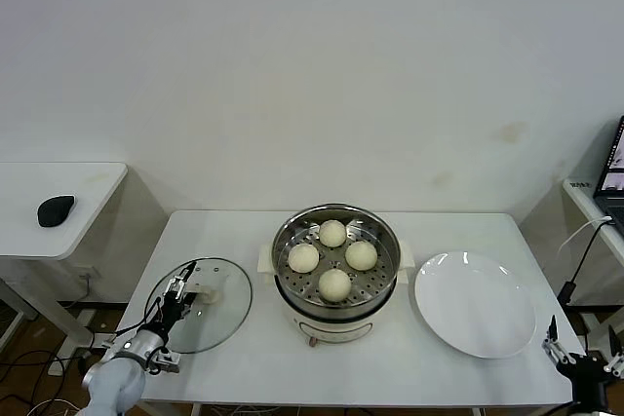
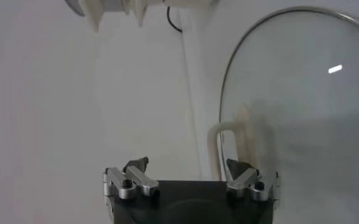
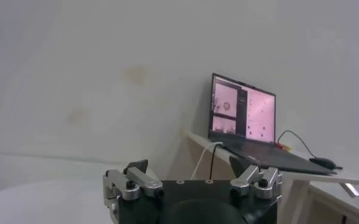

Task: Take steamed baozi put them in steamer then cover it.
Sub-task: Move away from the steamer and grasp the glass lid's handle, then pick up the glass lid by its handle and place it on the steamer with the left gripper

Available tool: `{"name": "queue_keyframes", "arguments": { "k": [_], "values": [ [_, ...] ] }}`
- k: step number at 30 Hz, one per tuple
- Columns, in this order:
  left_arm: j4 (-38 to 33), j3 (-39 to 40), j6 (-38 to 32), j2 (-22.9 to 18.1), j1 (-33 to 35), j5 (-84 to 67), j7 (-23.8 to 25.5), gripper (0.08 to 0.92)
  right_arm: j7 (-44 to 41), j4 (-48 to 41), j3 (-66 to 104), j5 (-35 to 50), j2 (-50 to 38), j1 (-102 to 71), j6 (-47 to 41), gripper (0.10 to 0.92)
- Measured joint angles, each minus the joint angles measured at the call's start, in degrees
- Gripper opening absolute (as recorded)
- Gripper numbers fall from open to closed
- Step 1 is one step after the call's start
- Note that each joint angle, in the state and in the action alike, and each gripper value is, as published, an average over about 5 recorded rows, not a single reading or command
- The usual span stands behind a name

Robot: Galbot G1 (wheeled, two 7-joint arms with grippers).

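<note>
The steamer [image 1: 335, 209] stands at the table's middle, uncovered, with several cream-white baozi [image 1: 332, 233] on its perforated tray. The cover [image 1: 210, 323], a glass lid with a cream handle [image 1: 206, 291], lies flat on the table to the steamer's left. My left gripper [image 1: 176, 291] is low over the lid's left part, open, just short of the handle. In the left wrist view the gripper [image 2: 188, 165] has nothing between its fingers. The handle [image 2: 228, 143] rises just beyond one fingertip, and the glass lid [image 2: 301, 91] spreads behind it. My right gripper [image 1: 583, 350] hangs open off the table's front right corner.
An empty white plate [image 1: 475, 304] lies right of the steamer. A side table at the left holds a black mouse [image 1: 56, 209]. A laptop [image 3: 243, 115] with cables sits on a shelf to the right. Bare table [image 1: 253, 377] shows in front of the steamer.
</note>
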Motion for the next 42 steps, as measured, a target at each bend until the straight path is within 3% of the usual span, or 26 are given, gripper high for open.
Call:
{"name": "queue_keyframes", "arguments": {
  "k": [21, 29, 42],
  "values": [
    [4.44, 0.01, -1.22, -1.01, -2.26, -1.07, -0.96, 0.178, 0.01, -0.92, -1.56, -1.76, 0.58, -0.08, 0.29, 0.823],
    [0.78, -1.16, 0.01, 0.05, 0.04, -3.41, -1.39, 0.145, 0.00, -0.98, -2.39, -2.80, 0.25, -0.23, 0.72, 0.823],
    [-18.05, -5.14, 11.08, 5.61, 9.26, -13.25, 4.73, 0.145, -0.41, -0.35, -5.38, -5.56, -0.30, -1.45, 2.19, 0.823]
  ]
}}
